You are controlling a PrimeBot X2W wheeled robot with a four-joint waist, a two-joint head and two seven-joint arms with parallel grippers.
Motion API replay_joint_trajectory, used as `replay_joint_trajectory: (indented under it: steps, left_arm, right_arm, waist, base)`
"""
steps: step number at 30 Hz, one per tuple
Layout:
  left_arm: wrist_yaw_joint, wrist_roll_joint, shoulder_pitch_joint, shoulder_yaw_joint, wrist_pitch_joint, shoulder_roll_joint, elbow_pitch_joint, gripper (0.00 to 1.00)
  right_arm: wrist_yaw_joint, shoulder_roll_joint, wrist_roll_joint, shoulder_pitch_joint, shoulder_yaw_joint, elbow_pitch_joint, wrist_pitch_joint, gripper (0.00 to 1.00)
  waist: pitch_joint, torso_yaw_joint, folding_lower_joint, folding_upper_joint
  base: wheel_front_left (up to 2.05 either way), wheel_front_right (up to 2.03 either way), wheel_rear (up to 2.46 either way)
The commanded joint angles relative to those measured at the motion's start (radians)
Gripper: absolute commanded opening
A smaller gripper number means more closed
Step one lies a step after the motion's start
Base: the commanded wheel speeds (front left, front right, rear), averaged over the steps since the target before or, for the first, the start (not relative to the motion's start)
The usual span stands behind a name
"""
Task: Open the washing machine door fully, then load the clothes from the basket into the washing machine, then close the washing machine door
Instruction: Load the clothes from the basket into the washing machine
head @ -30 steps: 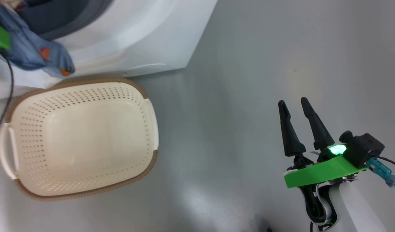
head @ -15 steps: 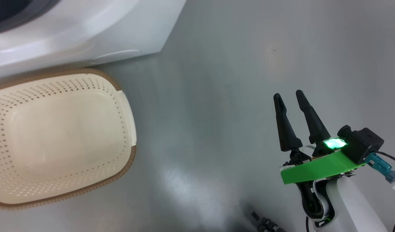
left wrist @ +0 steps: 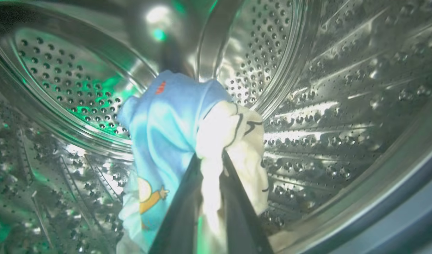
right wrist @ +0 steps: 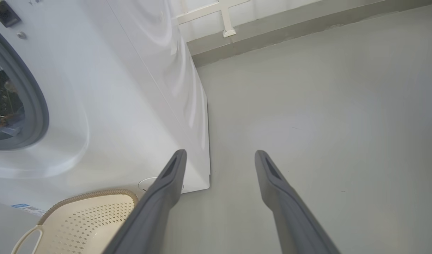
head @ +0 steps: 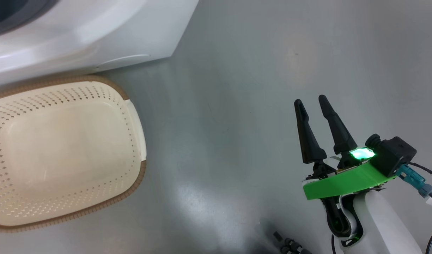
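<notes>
The clothes (left wrist: 166, 130) are now inside the steel drum (left wrist: 325, 106) of the washing machine (head: 78, 31). The left fingers (left wrist: 187, 190) are narrowed onto a cream-white fold, and the blue printed cloth hangs from them above the drum wall. So the bundle has crossed from the mouth of the machine into its interior, and by my reading the loading step is nearly finished. What remains is to let go, draw the arm out and close the door. The basket (head: 67, 148) sits on the floor (head: 237, 106) just in front of the machine with nothing in it, which suggests no further trip to it is needed. A second ago the head view showed the blue cloth draped at the lip of the opening, at that picture's upper left, with a green part of the left arm beside it. That corner now shows just the white front and a sliver of the grey ring. The basket and machine also sit further left in the picture than they did. That shift belongs to the head camera turning, not to the things, since basket and machine keep the same relation to each other. The right fingers (head: 305, 130) are spread wide and hold nothing, poised over bare floor well apart from the basket, as they were a second ago.
</notes>
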Motion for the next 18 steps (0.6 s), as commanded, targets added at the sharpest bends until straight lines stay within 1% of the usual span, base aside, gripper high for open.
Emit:
replay_joint_trajectory:
  steps: [1,2,3,5,9,18]
  left_arm:
    - [-0.002,0.011,-0.003,0.005,-0.005,0.041,0.001,0.37]
    - [-0.002,0.012,-0.01,-0.001,-0.005,0.039,0.023,0.89]
    - [-0.003,0.013,-0.016,-0.007,-0.005,0.037,0.046,1.0]
    - [-0.003,0.01,-0.032,-0.015,-0.005,0.033,0.079,1.0]
    - [-0.004,0.0,-0.04,-0.023,-0.005,0.025,0.098,1.0]
    - [-0.004,-0.051,0.027,-0.013,-0.005,0.003,0.038,1.0]
  right_arm:
    - [0.006,-0.006,0.008,0.015,0.016,-0.02,-0.008,1.0]
    - [0.006,-0.006,0.008,0.016,0.015,-0.02,-0.008,1.0]
    - [0.006,-0.006,0.008,0.016,0.014,-0.019,-0.008,1.0]
    - [0.006,-0.006,0.007,0.017,0.013,-0.018,-0.008,1.0]
    - [0.006,-0.006,0.007,0.015,0.012,-0.017,-0.008,1.0]
    - [0.006,-0.006,-0.008,0.018,0.003,-0.01,-0.008,1.0]
  waist:
    - [-0.003,0.001,0.0,-0.0001]
    - [-0.005,0.002,0.0,-0.0001]
    - [-0.007,0.003,0.0,-0.0001]
    - [-0.01,0.006,0.0,-0.0001]
    - [-0.02,0.012,0.0,-0.0001]
    - [-0.053,0.031,0.0,-0.0001]
  base:
    - [0.0,0.0,0.0]
    - [0.0,0.0,0.0]
    - [0.0,0.0,0.0]
    - [0.0,0.0,0.0]
    - [0.0,0.0,0.0]
    - [0.0,0.0,0.0]
